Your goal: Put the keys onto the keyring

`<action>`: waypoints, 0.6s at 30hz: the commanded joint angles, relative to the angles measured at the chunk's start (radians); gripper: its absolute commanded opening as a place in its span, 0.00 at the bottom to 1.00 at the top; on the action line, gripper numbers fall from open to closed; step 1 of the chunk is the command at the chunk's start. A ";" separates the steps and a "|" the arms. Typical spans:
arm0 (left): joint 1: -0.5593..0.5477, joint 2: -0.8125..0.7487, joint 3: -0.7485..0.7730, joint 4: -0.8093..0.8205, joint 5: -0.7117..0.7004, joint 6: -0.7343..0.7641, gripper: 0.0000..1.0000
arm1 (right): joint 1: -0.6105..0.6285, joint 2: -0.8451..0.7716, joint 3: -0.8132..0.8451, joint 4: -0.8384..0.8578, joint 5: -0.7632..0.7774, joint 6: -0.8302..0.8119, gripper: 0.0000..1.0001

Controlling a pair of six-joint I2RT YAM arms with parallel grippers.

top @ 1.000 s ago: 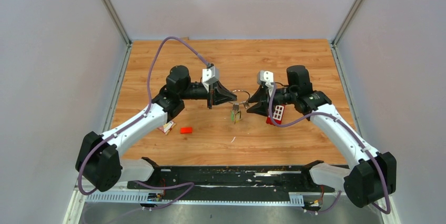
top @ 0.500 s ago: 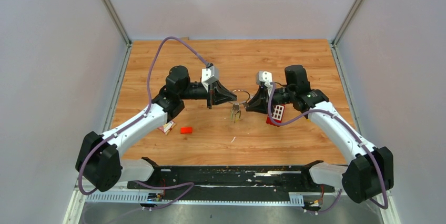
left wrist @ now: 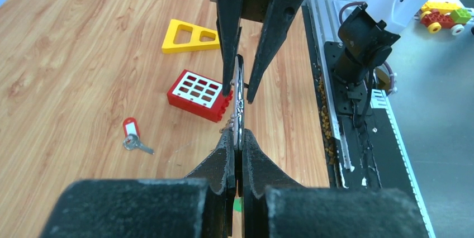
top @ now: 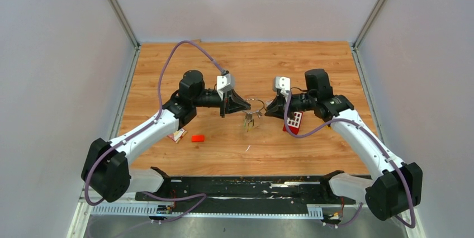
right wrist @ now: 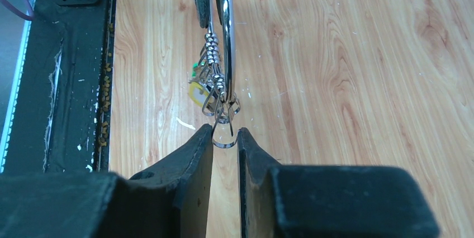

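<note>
Left jaws are clenched flat on the keyring: the left gripper pinches its rim edge-on. The right gripper meets the ring from the opposite side. Its jaws stand narrowly parted, with wood showing through the gap. A small wire loop sits between the tips, and I cannot tell whether it is pinched or merely straddled.

All positions below are taken from the red block with white squares.

1. Table: wood-grain board, carrying the block right of centre in the top view.
2. Arms: both of mine reach inward, and the wrists face each other just left of the block. My right forearm passes over the block.
3. Yellow plastic piece: a triangular frame lying flat. In the left wrist view it is beyond the block's far side, near it but apart.
4. Keyring: held off the board between my two grippers, just left of the block in the top view.
5. Small red brick: on the board, well left of the block, past the ring.
6. Keys: a cluster hanging from the ring on small loops, showing green and yellow heads, below the ring and left of the block.
7. Loose key with a red tag: flat on the board. In the left wrist view it is near the block's lower-left side, not touching it.
</note>
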 commanded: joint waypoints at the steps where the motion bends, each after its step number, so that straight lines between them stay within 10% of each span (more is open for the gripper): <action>1: 0.000 0.007 0.015 -0.011 0.022 0.050 0.00 | -0.001 -0.024 0.042 -0.027 0.005 -0.058 0.05; 18: -0.004 0.086 0.060 -0.124 0.017 0.123 0.00 | 0.109 -0.054 0.074 -0.080 0.322 -0.202 0.00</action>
